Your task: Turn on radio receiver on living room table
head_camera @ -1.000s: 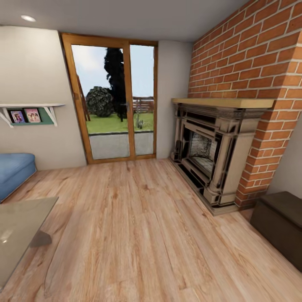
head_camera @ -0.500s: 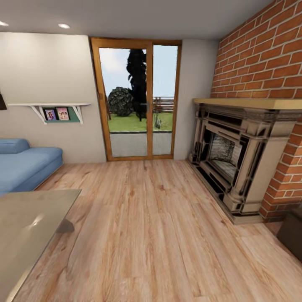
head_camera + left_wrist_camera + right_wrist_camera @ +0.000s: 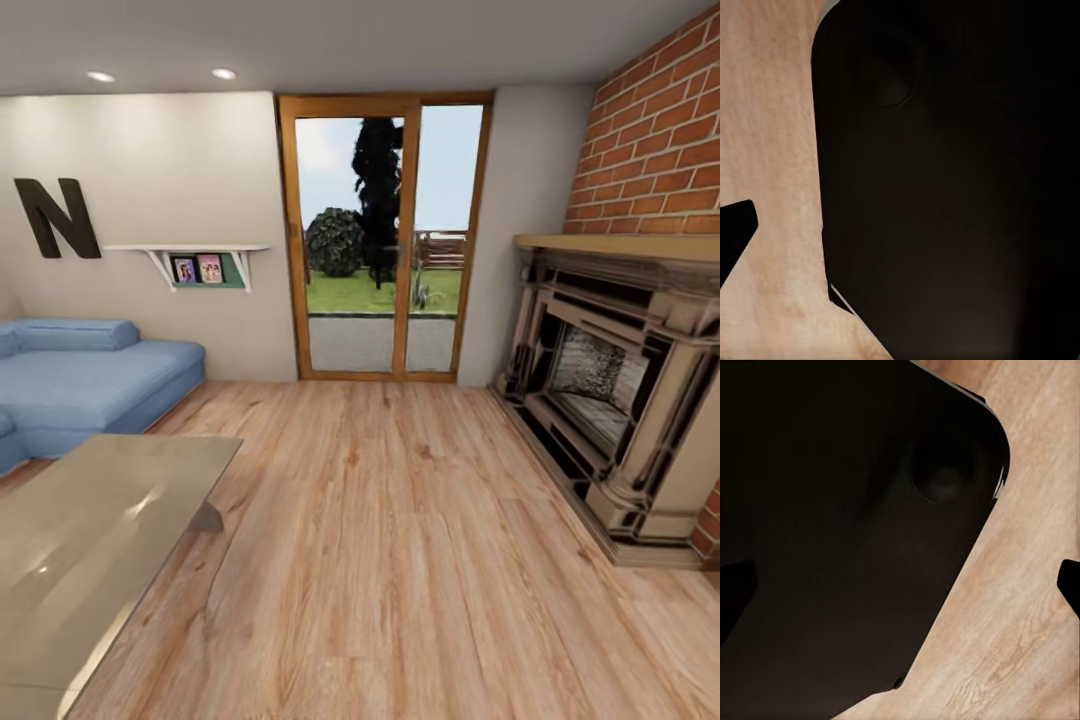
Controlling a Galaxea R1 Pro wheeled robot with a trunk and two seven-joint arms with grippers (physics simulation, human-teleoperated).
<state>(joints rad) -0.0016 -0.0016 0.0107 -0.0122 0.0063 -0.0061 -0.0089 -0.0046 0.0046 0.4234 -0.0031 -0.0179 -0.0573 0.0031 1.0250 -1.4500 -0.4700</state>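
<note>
The low table [image 3: 90,540] with its glossy grey-brown top stands at the lower left of the head view, cut off by the picture's edge. The part of its top that I see is bare, and the red radio receiver is out of view. In the left wrist view one dark fingertip [image 3: 735,232] sits at the picture's edge over plank floor. The left gripper [image 3: 900,232] is open in front of my dark base. In the right wrist view the right gripper [image 3: 900,585] is open, its fingertips far apart, nothing between them.
A blue sofa [image 3: 90,375] sits behind the table at the left wall. The fireplace [image 3: 620,380] with red brick above juts out at the right. A glass door [image 3: 385,240] is straight ahead. Open plank floor [image 3: 400,560] runs between table and fireplace.
The camera has turned left, so the whole view slid right. More of the table and sofa and a wall letter N came into view; the dark chest at the right left it.
</note>
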